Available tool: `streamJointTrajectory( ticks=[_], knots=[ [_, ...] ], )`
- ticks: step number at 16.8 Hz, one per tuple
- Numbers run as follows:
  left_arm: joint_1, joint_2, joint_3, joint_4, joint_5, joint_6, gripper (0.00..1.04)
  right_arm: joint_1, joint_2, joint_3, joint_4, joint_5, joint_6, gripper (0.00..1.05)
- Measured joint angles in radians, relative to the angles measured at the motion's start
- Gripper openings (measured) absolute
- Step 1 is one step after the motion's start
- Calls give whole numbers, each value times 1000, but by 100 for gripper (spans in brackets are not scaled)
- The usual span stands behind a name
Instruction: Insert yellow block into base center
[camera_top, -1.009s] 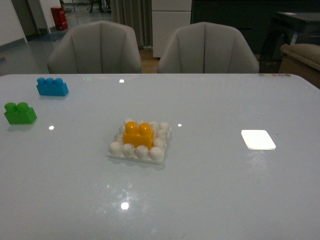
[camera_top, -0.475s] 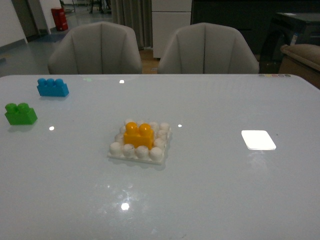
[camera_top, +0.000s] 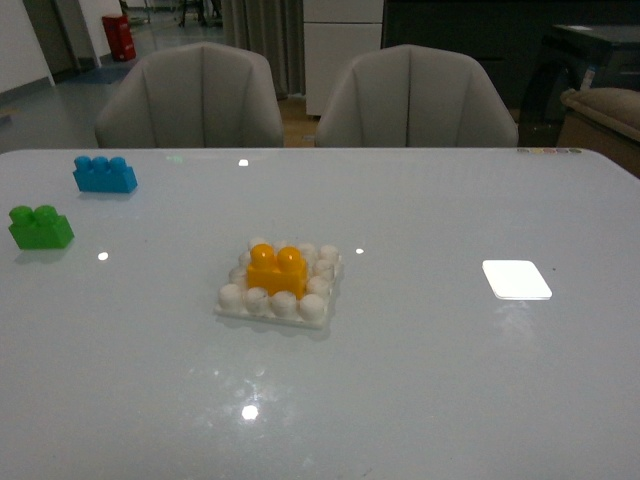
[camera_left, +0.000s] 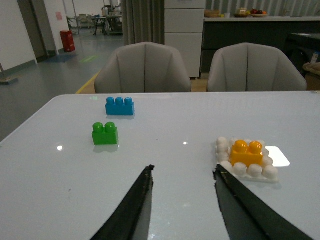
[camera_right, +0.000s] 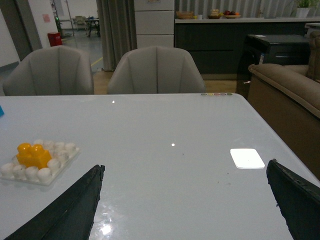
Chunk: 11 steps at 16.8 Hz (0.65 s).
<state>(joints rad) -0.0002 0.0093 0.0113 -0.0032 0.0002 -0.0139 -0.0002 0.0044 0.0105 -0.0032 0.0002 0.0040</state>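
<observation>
The yellow block (camera_top: 277, 270) sits upright on the middle studs of the white base (camera_top: 240, 303), which lies flat near the table's centre. Both show again in the left wrist view, block (camera_left: 246, 153) on base (camera_left: 271, 173), and in the right wrist view, block (camera_right: 32, 155) on base (camera_right: 60, 161). My left gripper (camera_left: 183, 171) stands open over bare table short of the base, nothing between its fingers. Wide open too is my right gripper (camera_right: 186, 167), off to the base's right and holding nothing. Neither arm appears in the front view.
A green brick (camera_top: 40, 227) and a blue brick (camera_top: 104, 174) stand at the table's far left. A flat glossy white square (camera_top: 516, 279) lies to the right. Two grey chairs (camera_top: 190, 97) stand behind the far edge.
</observation>
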Motion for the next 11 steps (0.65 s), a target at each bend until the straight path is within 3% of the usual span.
streamJointTrajectory(
  ticks=[2,5,6,11],
  knots=[
    [0,0,0,0,0,0,54,0,0,0,0,0,0,98],
    [0,0,0,0,0,0,94,0,0,0,0,0,0,98],
    [0,0,0,0,0,2,100,0,0,0,0,0,0,98],
    [0,0,0,0,0,3,98,0,0,0,0,0,0,98]
  ],
)
